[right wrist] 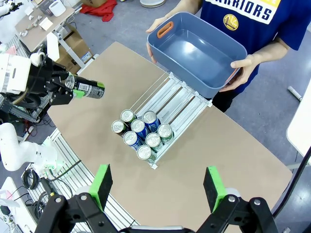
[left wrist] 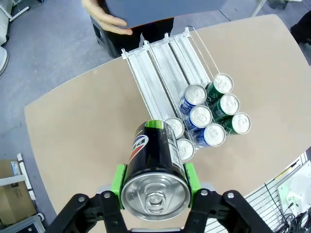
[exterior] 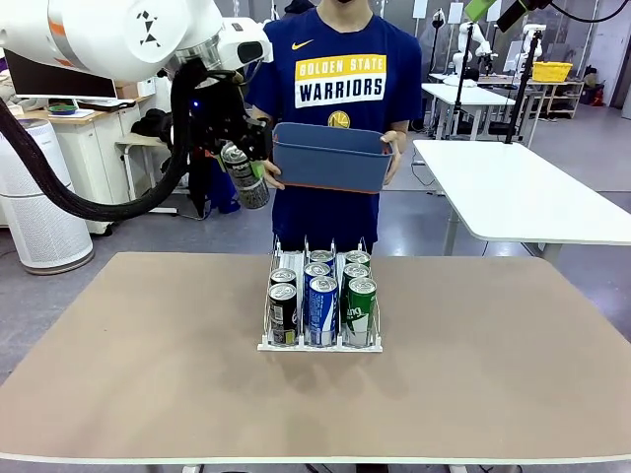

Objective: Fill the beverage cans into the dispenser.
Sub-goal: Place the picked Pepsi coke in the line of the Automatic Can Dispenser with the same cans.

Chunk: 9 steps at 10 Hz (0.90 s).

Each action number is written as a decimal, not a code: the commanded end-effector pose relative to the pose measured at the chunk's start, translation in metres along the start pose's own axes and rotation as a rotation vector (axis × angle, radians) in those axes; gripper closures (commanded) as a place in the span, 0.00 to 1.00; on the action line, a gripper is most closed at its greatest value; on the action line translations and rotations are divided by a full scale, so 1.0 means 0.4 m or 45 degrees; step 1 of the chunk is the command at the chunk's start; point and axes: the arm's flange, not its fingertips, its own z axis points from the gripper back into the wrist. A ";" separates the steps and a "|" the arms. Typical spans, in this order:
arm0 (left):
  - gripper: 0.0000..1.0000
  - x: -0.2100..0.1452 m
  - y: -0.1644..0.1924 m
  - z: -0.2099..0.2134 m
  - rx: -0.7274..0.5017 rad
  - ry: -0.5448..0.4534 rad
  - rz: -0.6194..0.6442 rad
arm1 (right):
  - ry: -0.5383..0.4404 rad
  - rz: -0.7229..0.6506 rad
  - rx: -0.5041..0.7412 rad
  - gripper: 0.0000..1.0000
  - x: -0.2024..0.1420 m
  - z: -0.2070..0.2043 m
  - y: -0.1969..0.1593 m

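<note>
Landmark for all places: dispenser (exterior: 320, 296), white 3-lane wire rack standing mid-table on the tan table (exterior: 148, 374)

1. Left gripper (exterior: 237, 148) – raised well above the table, up and to the left of the dispenser; green pads clamped on 1 dark can (exterior: 245, 177), which hangs tilted in the front view; in the left wrist view the same dark can (left wrist: 155, 174) sits between the pads, silver top toward the camera, with the dispenser beyond it

2. Cans in the dispenser – 8 upright, crowded at the robot-side end; left lane 2 dark cans (exterior: 283, 310); middle lane 3, with a blue can (exterior: 323, 310) foremost; right lane 3 by the wrist views, with a green can (exterior: 361, 310) foremost; far ends of all 3 lanes bare

3. Blue-grey bin (exterior: 328, 158) – held in both hands by a person standing at the far side beyond the dispenser, inside bare

4. Right gripper (right wrist: 158, 187) – high up, well to the right of the dispenser, fingers spread wide, nothing between the pads
</note>
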 end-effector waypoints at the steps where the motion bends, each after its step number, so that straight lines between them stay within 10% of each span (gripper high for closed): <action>1: 0.42 -0.065 -0.080 0.007 0.041 -0.008 -0.074 | 0.000 0.000 0.000 0.00 -0.002 0.001 0.001; 9: 0.42 -0.245 -0.288 -0.058 -0.060 0.170 -0.235 | 0.000 0.000 0.000 0.00 -0.002 0.001 0.001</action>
